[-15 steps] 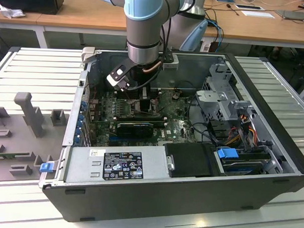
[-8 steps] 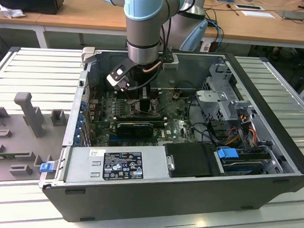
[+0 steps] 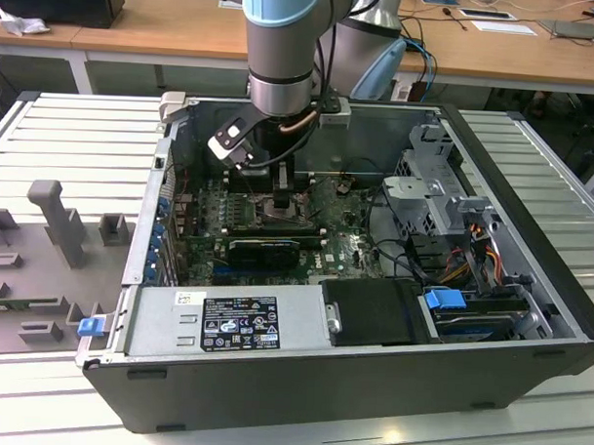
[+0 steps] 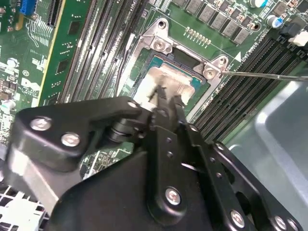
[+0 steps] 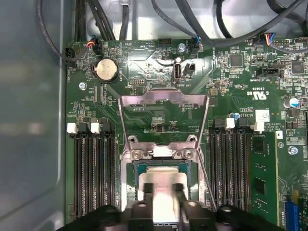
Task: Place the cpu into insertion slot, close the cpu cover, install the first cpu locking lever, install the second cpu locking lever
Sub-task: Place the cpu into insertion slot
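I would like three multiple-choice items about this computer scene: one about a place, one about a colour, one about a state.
1. Where is the gripper?
A) over the insertion slot
B) over the power supply
C) outside the case

2. What colour is the circuit board?
A) blue
B) green
C) red

3. How is the cpu cover?
A) shut over the slot
B) swung open, away from the slot
C) missing

Answers:
1 A: both wrist views show it right over the slot, at the cpu.
2 B: green board surrounds the slot.
3 B: its frame lies back from the slot, so the cpu is uncovered.
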You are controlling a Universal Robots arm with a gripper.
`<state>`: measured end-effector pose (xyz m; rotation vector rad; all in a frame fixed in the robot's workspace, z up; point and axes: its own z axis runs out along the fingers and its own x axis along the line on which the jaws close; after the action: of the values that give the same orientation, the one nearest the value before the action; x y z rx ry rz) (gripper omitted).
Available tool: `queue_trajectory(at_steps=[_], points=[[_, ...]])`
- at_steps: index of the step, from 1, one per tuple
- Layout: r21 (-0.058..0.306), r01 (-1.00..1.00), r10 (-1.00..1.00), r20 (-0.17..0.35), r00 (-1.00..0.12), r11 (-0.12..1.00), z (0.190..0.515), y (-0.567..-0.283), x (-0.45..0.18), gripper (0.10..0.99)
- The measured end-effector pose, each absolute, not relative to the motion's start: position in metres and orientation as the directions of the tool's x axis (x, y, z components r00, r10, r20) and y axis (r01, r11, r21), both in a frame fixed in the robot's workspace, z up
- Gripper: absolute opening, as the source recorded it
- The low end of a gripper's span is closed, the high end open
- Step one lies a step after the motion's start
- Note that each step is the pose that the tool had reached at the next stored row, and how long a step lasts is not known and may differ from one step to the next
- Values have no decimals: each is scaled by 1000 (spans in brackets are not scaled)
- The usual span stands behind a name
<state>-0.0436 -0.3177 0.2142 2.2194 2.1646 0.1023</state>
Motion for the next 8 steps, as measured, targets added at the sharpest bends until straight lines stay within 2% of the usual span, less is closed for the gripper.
queue_trajectory(at_steps=[1,2,8], points=[[74,997,1000,19,24,-26,216,-318,-44,220],[74,997,1000,19,24,-26,218,-318,-44,106],[74,997,1000,19,25,-26,225,-318,-44,106]])
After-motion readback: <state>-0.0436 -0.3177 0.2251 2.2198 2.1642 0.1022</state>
